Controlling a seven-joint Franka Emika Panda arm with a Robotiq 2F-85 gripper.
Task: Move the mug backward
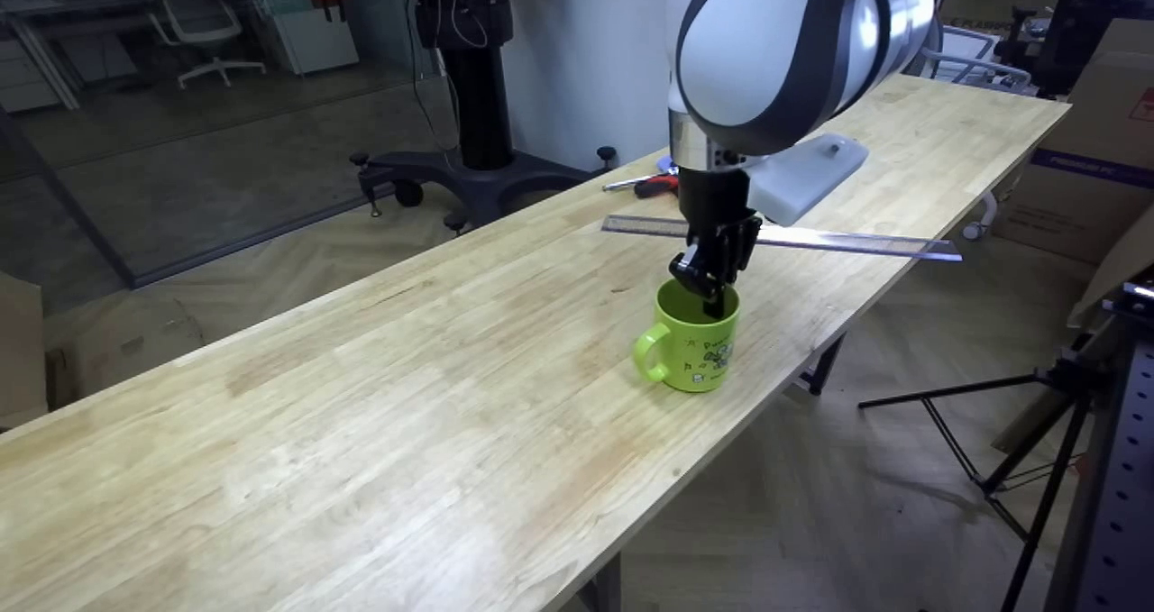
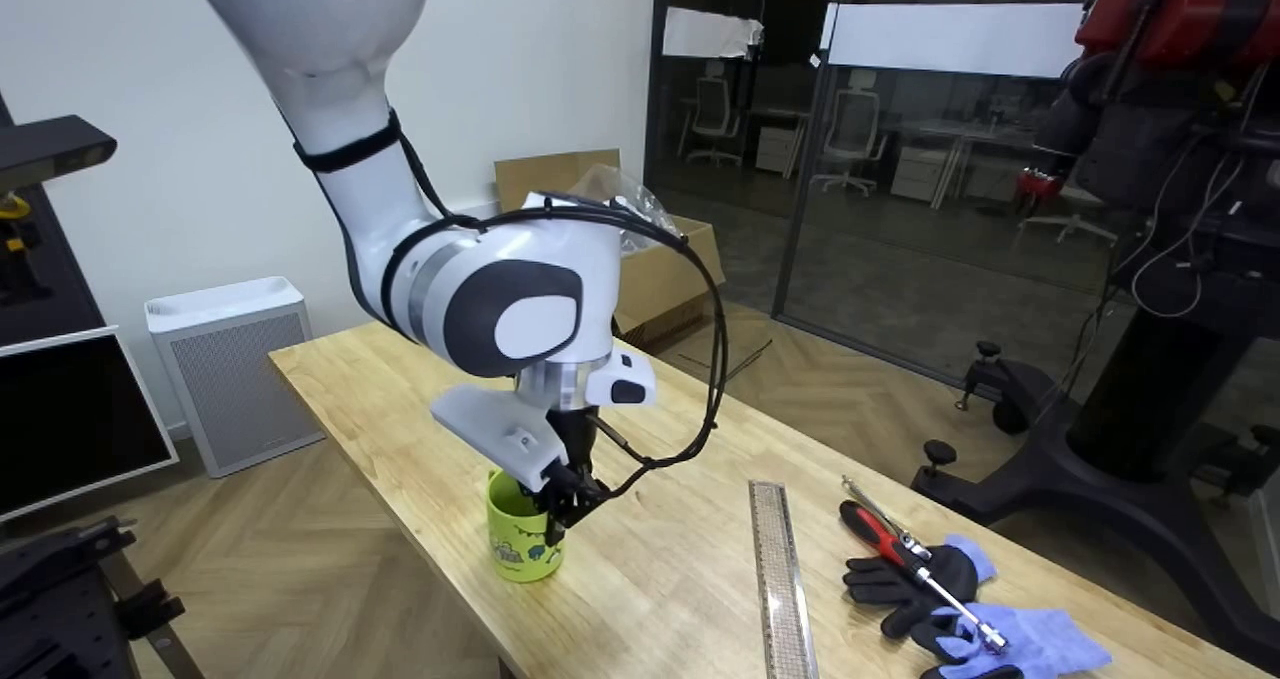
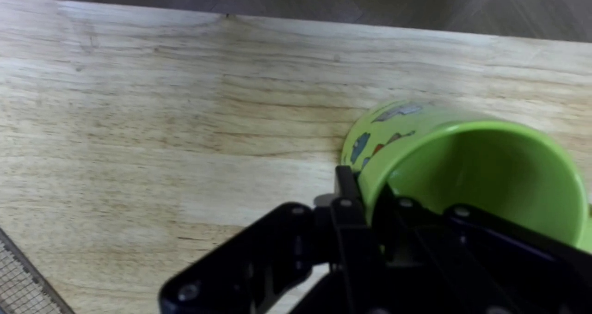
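Note:
The lime-green mug (image 1: 687,360) stands upright on the wooden table, near a long edge, with its loop handle (image 1: 645,353) away from the fingers. It also shows in an exterior view (image 2: 518,547), where the arm partly covers its rim. In the wrist view the mug (image 3: 481,180) fills the right side, opening toward the camera. My gripper (image 3: 365,198) is closed on the mug's wall at the rim, one finger inside and one outside. The gripper also shows in both exterior views (image 1: 714,298) (image 2: 556,521), pointing down. The mug appears to rest on the table.
A long clear ruler (image 1: 838,241) lies across the wooden table (image 1: 379,414), also seen in an exterior view (image 2: 783,579). A red-black screwdriver (image 2: 880,534) and blue-black gloves (image 2: 1040,639) lie farther along. The table's edge (image 3: 296,20) runs close beside the mug.

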